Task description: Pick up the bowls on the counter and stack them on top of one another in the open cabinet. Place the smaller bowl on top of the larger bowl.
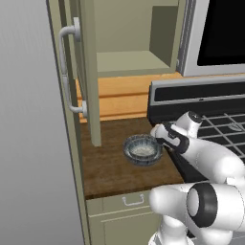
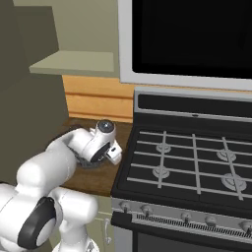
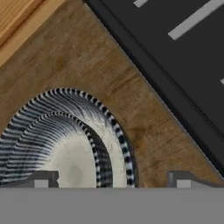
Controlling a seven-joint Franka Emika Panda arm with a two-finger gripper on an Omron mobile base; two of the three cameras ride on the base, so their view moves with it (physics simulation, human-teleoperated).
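Nested bowls (image 3: 65,144) sit on the dark wood counter (image 1: 107,170), just beside the stove (image 2: 197,162); your gripper (image 3: 111,179) hangs spread wide over their rim. Expect rigid, glazed, slippery, breakable ware, so pinch the rim wall squarely

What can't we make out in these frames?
- Hand view: larger bowl and smaller bowl, which is nested in it, are both cut off by the left and bottom edges.
- Right base view: the arm's wrist hides almost all of both bowls.
- Left base view: the hand covers the gripper fingertips, so rim contact is unclear.
- Left base view: the top of the open cabinet is cut off.
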